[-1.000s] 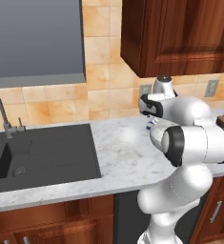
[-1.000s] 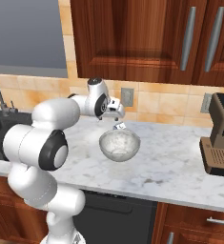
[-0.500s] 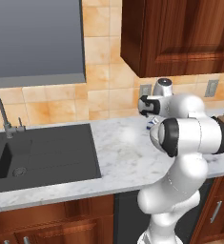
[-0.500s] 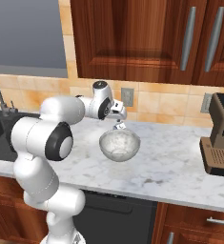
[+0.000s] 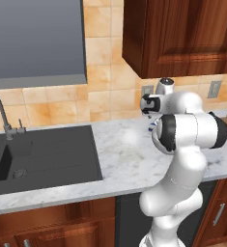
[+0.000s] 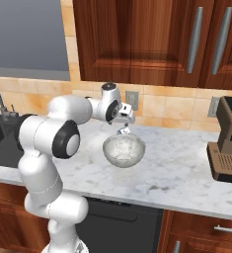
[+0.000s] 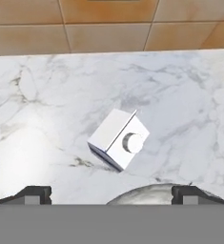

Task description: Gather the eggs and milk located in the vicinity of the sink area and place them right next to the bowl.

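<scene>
A small white milk carton point(image 7: 119, 139) with a round cap stands on the marble counter, seen from above, just behind the bowl point(image 7: 154, 193). My gripper point(image 7: 111, 193) hangs over it, open, its fingertips point(image 7: 35, 193) wide apart with nothing between them. In the right base view the gripper point(image 6: 122, 120) sits above the carton point(image 6: 123, 131), at the far rim of the silvery bowl point(image 6: 123, 150). The dark sink point(image 5: 42, 154) lies to the left. The eggs are out of view.
A curved faucet point(image 5: 3, 116) stands behind the sink. A coffee machine point(image 6: 230, 141) sits at the counter's right end. Wooden cabinets point(image 6: 152, 44) hang low over the hand, and the tiled wall point(image 7: 108, 24) is close behind the carton.
The arm's elbow has risen a little. The hand has stayed over the carton behind the bowl.
</scene>
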Controlling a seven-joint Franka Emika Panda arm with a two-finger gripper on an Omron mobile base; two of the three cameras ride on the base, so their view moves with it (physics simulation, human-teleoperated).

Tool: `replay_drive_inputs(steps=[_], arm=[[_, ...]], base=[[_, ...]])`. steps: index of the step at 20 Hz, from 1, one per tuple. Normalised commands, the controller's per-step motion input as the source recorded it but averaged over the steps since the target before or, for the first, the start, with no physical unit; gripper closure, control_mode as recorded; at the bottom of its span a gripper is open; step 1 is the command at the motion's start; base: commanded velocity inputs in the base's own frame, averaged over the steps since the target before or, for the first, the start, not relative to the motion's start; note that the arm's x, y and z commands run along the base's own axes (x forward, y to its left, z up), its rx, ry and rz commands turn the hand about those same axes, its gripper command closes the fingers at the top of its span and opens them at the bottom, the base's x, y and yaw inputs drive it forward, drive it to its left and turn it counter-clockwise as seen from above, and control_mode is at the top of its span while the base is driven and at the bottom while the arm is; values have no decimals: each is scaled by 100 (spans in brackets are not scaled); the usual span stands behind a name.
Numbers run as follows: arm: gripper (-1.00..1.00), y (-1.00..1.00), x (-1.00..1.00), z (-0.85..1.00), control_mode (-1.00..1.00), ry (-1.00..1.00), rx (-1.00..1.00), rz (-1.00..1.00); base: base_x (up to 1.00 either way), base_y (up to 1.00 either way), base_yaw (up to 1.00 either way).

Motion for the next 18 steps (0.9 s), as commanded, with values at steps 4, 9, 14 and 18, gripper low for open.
replay_drive_inputs(steps=[4, 9, 14, 18], arm=[[-100, -11, 16, -8, -100, 8, 0, 0], [-100, -6, 12, -14, -100, 2, 0, 0], [-100, -6, 12, -19, -100, 0, 0, 0], [-100, -4, 10, -14, -100, 0, 0, 0]], base=[[0, 0, 0], [0, 0, 0], [0, 0, 0], [0, 0, 0]])
